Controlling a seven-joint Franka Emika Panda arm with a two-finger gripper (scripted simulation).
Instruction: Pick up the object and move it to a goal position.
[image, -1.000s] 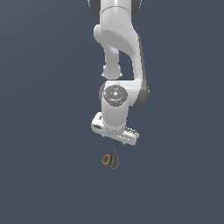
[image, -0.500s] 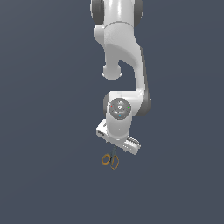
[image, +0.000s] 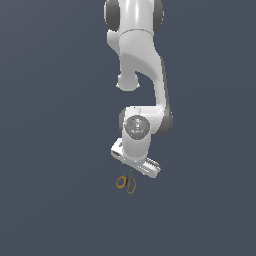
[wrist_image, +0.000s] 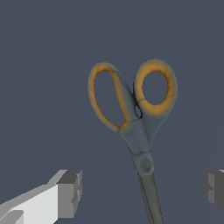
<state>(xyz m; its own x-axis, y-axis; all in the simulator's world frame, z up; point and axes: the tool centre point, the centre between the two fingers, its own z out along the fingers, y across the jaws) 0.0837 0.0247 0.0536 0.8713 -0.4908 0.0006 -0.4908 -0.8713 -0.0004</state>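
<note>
The white Panda arm's two-fingered gripper (wrist_image: 142, 188) stood wide open over the small pair of scissors with two orange-yellow ring handles and thin dark grey blades (wrist_image: 139, 131), which lay flat on the plain dark slate-blue surface (image: 55, 200). In the wrist view the blade shank and grey pivot screw sat between the pale grey left finger pad (wrist_image: 70, 192) and the right pad (wrist_image: 214, 189), nearer the right one and clear of both. The step in hand appeared to be the descent for the grasp. Done well, it would call for lowering straight down until the pads flanked the narrow shank just behind the pivot, then closing squarely across it, since so thin a part could slip or twist. The scissors' long axis ran out from between the fingers, rings forward of the gripper, blades pointing back beneath the palm (image: 136, 159), where their tips were hidden.
</note>
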